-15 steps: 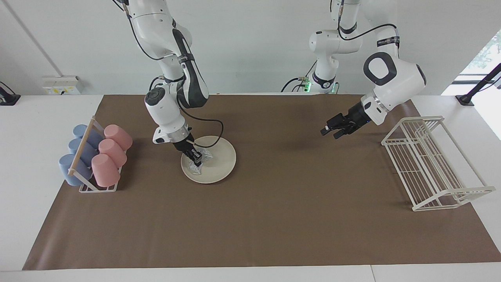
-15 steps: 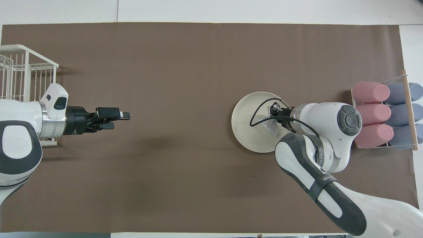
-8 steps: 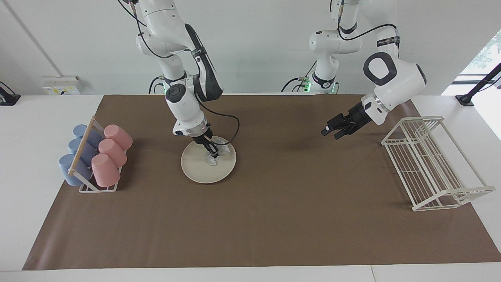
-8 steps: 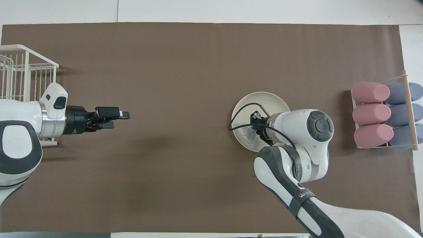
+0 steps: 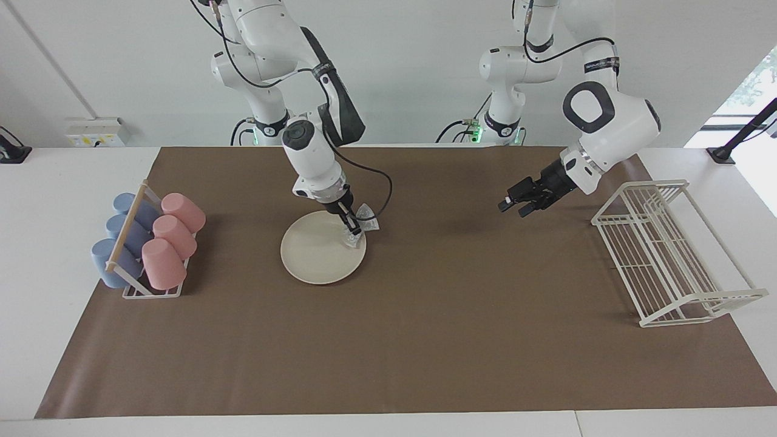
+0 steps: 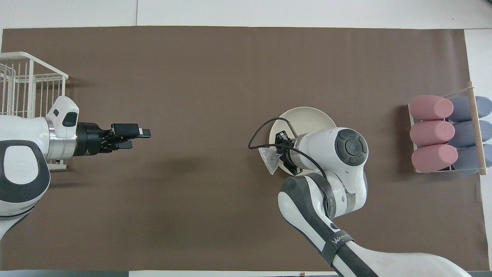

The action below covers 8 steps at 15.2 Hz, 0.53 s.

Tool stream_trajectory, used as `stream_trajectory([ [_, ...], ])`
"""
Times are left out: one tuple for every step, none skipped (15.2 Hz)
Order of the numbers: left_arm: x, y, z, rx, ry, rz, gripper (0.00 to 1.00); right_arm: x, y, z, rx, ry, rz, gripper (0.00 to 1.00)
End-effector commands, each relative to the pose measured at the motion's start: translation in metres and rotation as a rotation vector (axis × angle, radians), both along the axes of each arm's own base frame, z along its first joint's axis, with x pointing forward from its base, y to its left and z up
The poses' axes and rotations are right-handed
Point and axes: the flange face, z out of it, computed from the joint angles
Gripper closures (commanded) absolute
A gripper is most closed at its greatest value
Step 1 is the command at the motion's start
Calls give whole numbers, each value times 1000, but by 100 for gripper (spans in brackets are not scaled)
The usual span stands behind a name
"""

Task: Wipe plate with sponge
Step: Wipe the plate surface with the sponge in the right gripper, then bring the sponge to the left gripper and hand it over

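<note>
You have one round cream plate (image 5: 318, 250); your right claw (image 5: 352, 229) pinches one wrinkly sponge (image 5: 362, 220) at its rim; left claw (image 5: 512, 205) waits, wide open

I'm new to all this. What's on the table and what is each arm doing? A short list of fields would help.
plate: cream plate lying flat on the brown mat
sponge: silvery sponge at the plate's edge toward the left arm's end, partly over the mat
right gripper: right gripper shut on the sponge, at the plate's rim
left gripper: left gripper waits in the air over bare mat, holding nothing
cups: pink and blue cups in a rack at the right arm's end
wire rack: white wire rack at the left arm's end
</note>
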Motion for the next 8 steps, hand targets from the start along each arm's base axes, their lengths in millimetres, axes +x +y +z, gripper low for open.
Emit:
stream_trajectory([
  [4,-6,1,23,14,22,0,16,9,28,0,39,-27,100],
  [5,-7,2,15,18,25,0,14,21,36,-3,57,-32,100],
  [5,-11,5,0,23,16,0,11,37,50,-21,64,-28,100],
  [4,-17,9,-52,47,16,0,10,53,67,-59,52,-34,100],
  [3,-24,14,-141,72,40,0,9,73,81,-102,33,-58,100],
  [3,-33,18,-199,85,52,0,8,92,93,-142,22,-77,100],
  [0,-43,21,-229,92,45,0,6,107,111,-167,16,-82,100],
  [-3,-48,22,-268,112,39,0,-3,127,121,-166,12,-75,100],
])
